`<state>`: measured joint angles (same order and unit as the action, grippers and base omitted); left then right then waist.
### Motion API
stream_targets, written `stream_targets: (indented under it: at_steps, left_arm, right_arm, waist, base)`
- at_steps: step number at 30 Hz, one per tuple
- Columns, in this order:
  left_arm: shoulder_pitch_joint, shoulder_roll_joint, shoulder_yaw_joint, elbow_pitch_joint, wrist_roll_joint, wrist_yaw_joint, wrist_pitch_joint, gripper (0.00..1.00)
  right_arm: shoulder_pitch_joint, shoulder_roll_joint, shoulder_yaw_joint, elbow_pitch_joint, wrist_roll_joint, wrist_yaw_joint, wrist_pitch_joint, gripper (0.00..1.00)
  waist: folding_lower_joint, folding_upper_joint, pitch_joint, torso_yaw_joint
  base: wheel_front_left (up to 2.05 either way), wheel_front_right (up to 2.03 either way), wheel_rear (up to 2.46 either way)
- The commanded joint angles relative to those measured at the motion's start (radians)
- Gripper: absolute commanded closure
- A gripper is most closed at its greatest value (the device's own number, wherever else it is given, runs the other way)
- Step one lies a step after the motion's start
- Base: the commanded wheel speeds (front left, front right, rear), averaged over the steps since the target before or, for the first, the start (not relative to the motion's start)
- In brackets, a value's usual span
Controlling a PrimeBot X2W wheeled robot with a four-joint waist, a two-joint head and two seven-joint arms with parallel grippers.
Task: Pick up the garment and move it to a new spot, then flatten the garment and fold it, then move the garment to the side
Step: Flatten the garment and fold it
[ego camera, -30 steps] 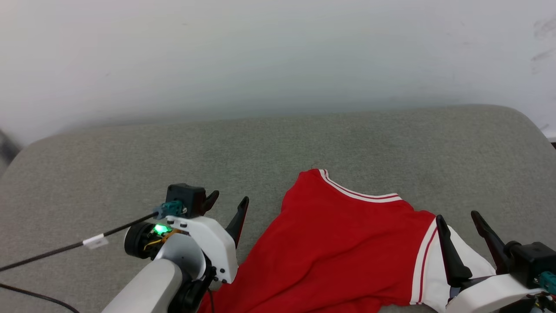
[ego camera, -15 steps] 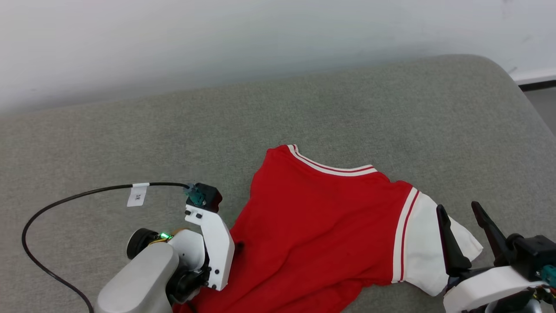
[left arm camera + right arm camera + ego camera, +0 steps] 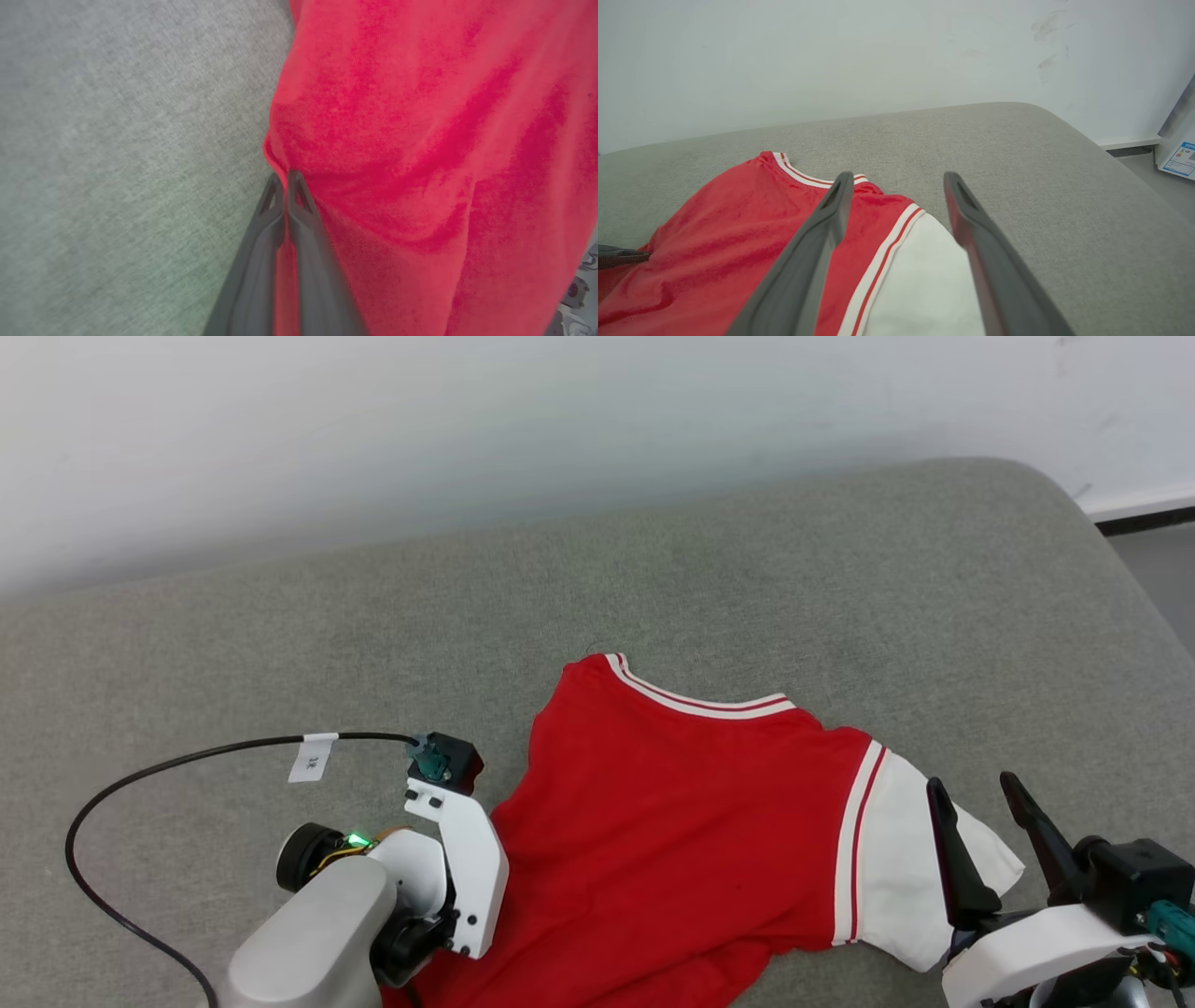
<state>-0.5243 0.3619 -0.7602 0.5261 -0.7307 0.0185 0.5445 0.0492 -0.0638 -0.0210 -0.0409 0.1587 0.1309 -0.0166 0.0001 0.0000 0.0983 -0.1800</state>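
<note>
1. Red garment [image 3: 672,840] is seen from the head, spread on the grey cushion [image 3: 747,569]; the right gripper [image 3: 971,786] is held wide over its white sleeve [image 3: 920,887].
2. From the left wrist, the left gripper [image 3: 285,179] is seen pinched onto the garment's edge, with red cloth bunched at the tips.
3. From the right wrist, the fingers [image 3: 817,242] are seen spread apart above the sleeve.
</note>
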Motion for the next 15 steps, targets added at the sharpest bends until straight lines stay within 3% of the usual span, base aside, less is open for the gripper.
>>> stream_targets:
  at_steps: [1, 9, 15]
  left_arm:
    - [-0.004, -0.008, -0.001, 0.003, 0.019, 0.009, -0.036, 1.00]
    - [-0.030, -0.064, -0.035, -0.086, 0.110, 0.020, -0.228, 1.00]
    - [0.016, -0.120, -0.138, -0.168, 0.165, -0.013, -0.260, 1.00]
  right_arm:
    - [0.011, 0.003, -0.001, 0.001, 0.003, 0.000, 0.004, 0.00]
    - [0.047, 0.006, -0.006, -0.013, -0.005, 0.000, 0.033, 0.00]
    - [0.060, 0.007, -0.015, -0.030, -0.006, 0.000, 0.048, 0.00]
  waist:
    - [-0.0001, 0.0000, -0.024, 0.003]
    - [-0.0001, 0.0000, -0.102, 0.004]
    - [-0.0001, 0.0000, -0.116, 0.004]
  base:
    - [0.00, 0.00, 0.00]
    - [0.00, 0.00, 0.00]
    - [0.00, 0.00, 0.00]
